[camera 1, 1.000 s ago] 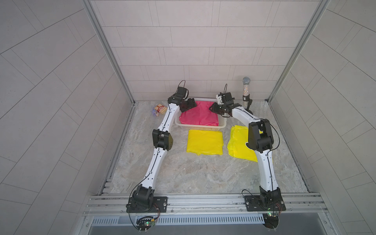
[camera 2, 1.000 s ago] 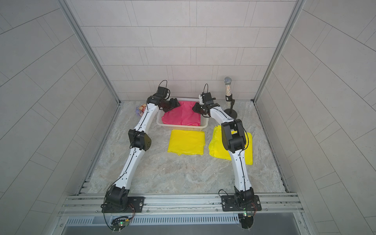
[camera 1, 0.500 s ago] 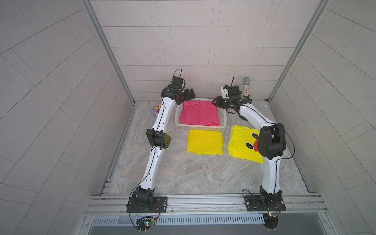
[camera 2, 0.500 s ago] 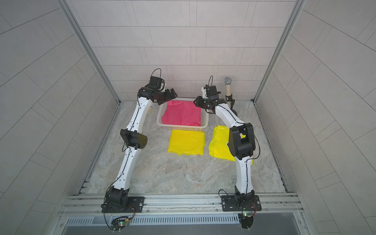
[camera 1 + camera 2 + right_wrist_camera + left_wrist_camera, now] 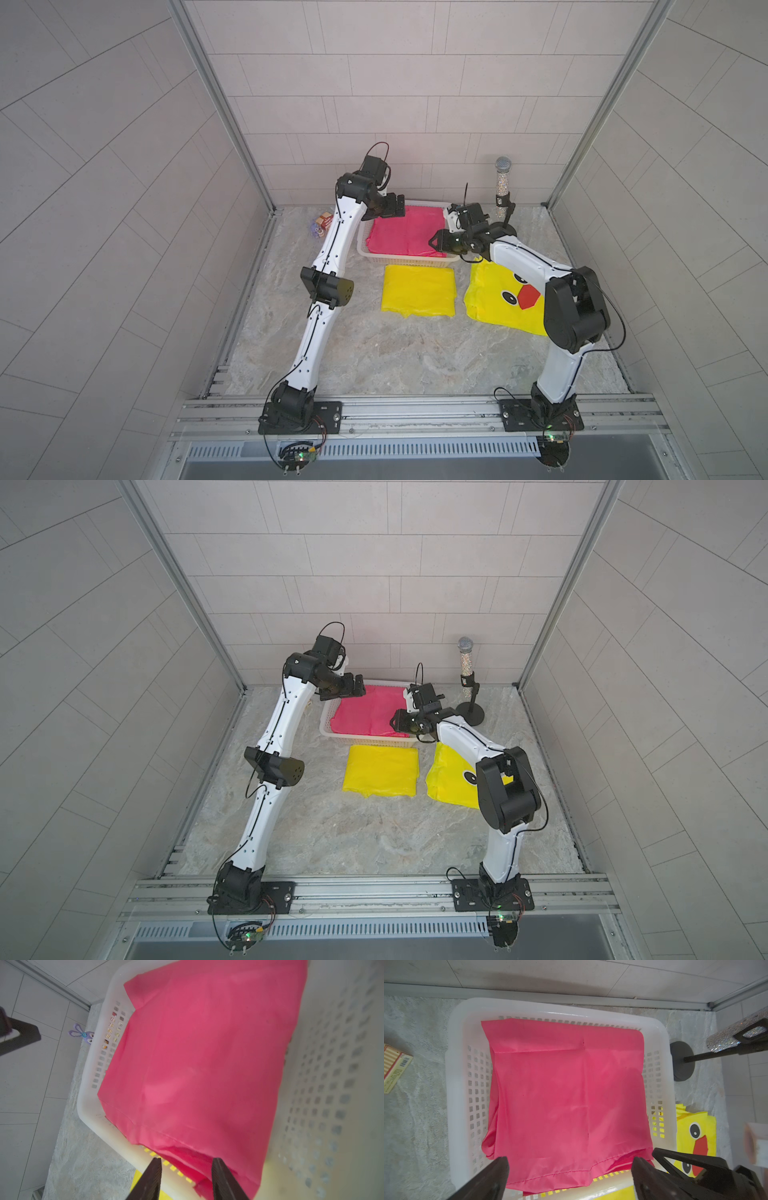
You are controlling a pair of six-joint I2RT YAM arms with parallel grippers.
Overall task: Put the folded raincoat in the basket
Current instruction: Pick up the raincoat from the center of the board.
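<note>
Pink folded raincoat (image 5: pixel 405 230) lies inside the white basket (image 5: pixel 411 262), filling most of it. Left gripper (image 5: pixel 394 206) hangs wide apart over the far-left corner; right gripper (image 5: pixel 185 1160) stands apart and empty at the near-right corner. Placing looks done; next, lift both clear without snagging fabric.

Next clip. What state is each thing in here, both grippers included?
Pink raincoat: folded, lying in the basket.
Basket: upright on the table, holding the pink raincoat.
Plain yellow raincoat: folded, flat on the table.
Duck-face raincoat: folded, flat, partly hidden by the right arm.
Microphone: upright in its stand.
Small box: lying on the table.
Left gripper: open, empty.
Right gripper: open, empty.
</note>
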